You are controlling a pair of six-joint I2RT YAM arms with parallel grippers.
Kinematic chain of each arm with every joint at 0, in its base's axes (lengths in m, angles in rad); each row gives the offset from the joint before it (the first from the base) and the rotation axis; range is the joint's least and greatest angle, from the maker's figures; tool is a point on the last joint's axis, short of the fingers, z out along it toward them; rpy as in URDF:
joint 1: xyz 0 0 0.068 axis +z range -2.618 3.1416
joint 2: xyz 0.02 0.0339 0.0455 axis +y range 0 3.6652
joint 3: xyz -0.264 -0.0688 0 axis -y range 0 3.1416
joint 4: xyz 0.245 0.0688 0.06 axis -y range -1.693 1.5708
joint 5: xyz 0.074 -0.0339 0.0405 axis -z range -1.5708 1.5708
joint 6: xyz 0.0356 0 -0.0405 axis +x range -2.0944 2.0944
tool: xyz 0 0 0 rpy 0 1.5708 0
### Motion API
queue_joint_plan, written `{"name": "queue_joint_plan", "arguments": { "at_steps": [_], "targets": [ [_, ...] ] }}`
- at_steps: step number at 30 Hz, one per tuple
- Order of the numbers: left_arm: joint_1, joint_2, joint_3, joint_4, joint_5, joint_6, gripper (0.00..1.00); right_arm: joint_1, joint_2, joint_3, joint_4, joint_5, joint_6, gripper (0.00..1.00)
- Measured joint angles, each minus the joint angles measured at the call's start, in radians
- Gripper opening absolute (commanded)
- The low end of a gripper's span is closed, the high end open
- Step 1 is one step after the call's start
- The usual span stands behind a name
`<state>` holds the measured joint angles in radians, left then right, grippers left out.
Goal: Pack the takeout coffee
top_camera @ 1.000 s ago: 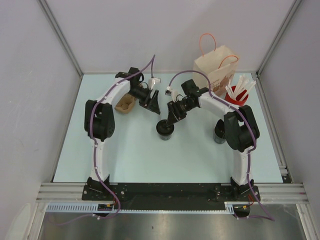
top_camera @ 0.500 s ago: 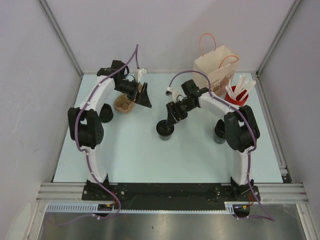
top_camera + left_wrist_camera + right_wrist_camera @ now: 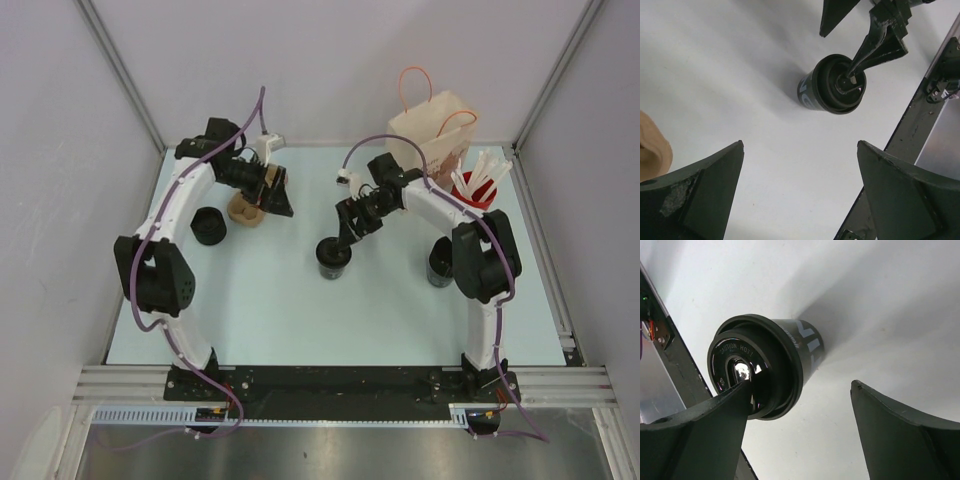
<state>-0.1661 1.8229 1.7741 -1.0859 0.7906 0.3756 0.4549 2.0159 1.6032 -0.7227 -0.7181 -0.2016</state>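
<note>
The takeout coffee (image 3: 333,258) stood upright near the middle of the table (image 3: 280,310), its black ringed lid on. My right gripper (image 3: 345,236) hung just above it at its 1 o'clock, jaws apart and holding nothing. In the left wrist view one finger sat over the middle of the lid while the other stood clear of the cup. I could not tell whether that finger touched the lid.

My left gripper (image 3: 800,145) was out at the coffee's 10 o'clock, jaws spread wide with only bare table between them. It was beside a tan cardboard piece (image 3: 245,208). A short round black object (image 3: 208,226) sat at the coffee's 9 o'clock, well apart from it.

A second black cup (image 3: 440,265) stood at the coffee's 3 o'clock, beside my right arm. The paper bag (image 3: 435,140) stood upright at 1 o'clock by the far edge. Just beside the bag, at its 5 o'clock, was the red cup of white sticks (image 3: 470,195).
</note>
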Motion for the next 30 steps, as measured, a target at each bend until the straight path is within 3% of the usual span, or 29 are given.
{"name": "queue_joint_plan", "arguments": {
  "at_steps": [21, 24, 25, 30],
  "targets": [
    [0.054, -0.203, -0.106, -0.023, -0.124, 0.025, 0.99, -0.019, -0.039, 0.073, -0.051, -0.001, -0.033, 0.86],
    [0.067, -0.251, -0.133, -0.024, -0.142, 0.026, 0.99, -0.002, -0.064, 0.089, -0.08, 0.02, -0.062, 0.91],
    [0.074, -0.273, -0.148, -0.025, -0.15, 0.026, 0.99, 0.007, -0.076, 0.094, -0.089, 0.03, -0.072, 1.0],
    [0.115, -0.396, -0.237, -0.012, -0.192, 0.027, 0.99, 0.042, -0.168, 0.112, -0.131, 0.093, -0.145, 1.0]
  ]
}}
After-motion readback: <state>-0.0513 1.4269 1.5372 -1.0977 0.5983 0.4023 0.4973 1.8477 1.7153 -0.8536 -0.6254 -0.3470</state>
